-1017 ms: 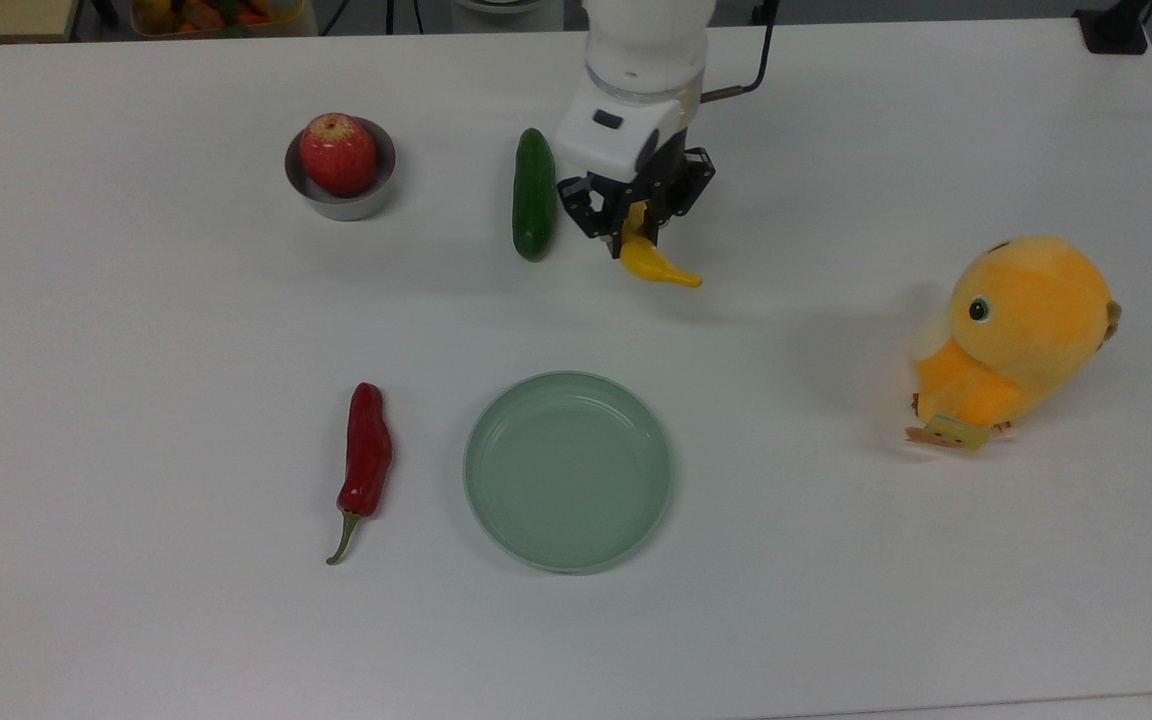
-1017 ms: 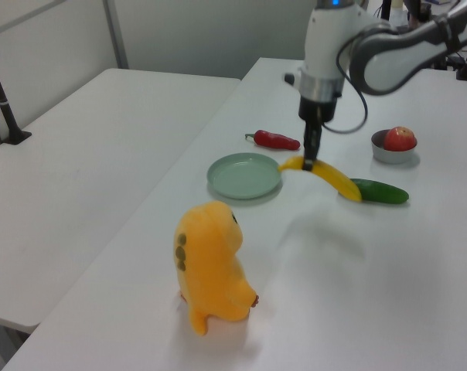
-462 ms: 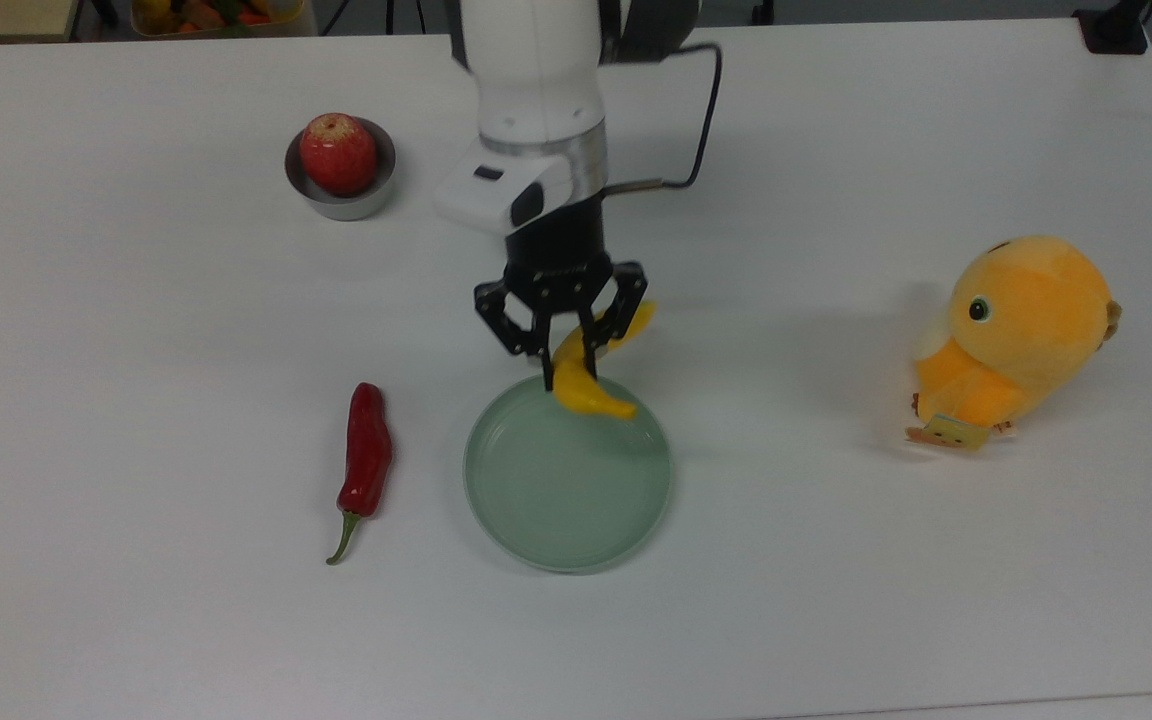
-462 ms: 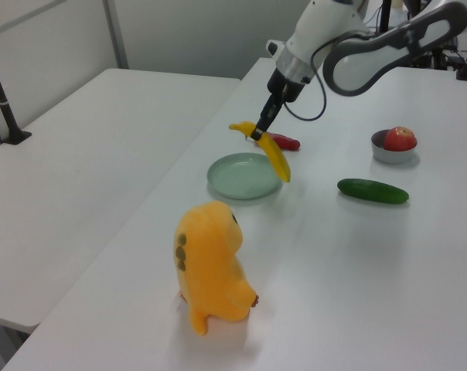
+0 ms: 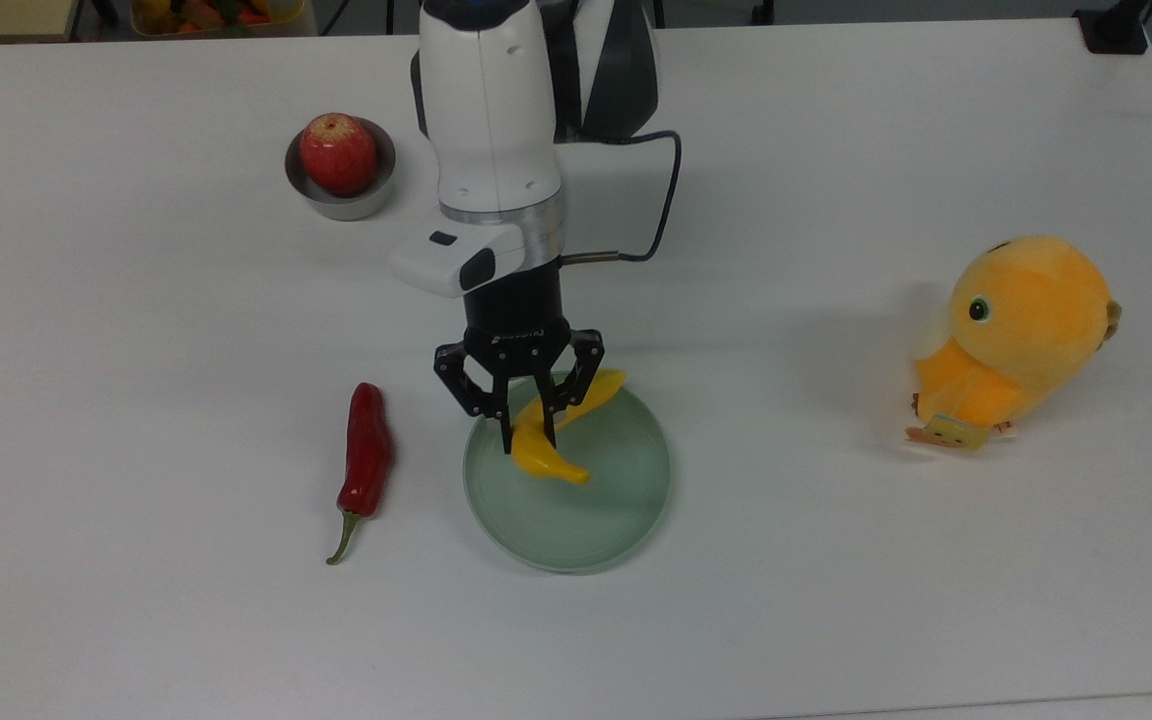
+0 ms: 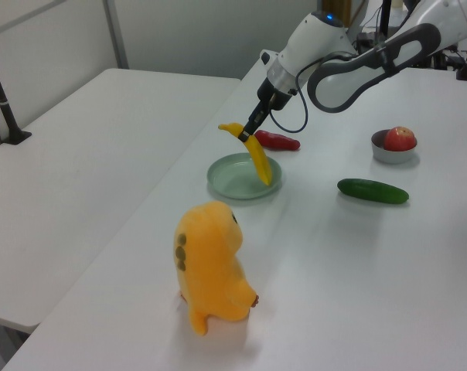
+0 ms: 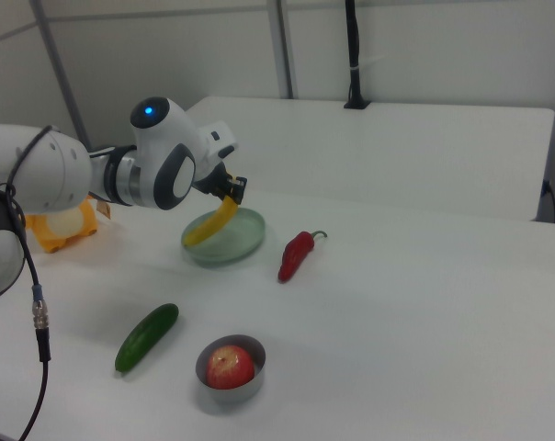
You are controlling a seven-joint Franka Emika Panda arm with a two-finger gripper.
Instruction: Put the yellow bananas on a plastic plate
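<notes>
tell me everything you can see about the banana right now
The banana is slim, curved, glossy yellow, with a pointed tip. The tool grips it toward its upper end, holding it tilted above the pale green plate; in the left view one end hangs down toward the plate, and whether it touches is unclear.

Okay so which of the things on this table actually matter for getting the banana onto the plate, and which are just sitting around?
Part of the job:
- banana, held in the gripper above the plate
- plastic plate

Just lying about:
- red chili pepper
- cucumber
- apple in the small metal bowl
- orange plush toy
</notes>
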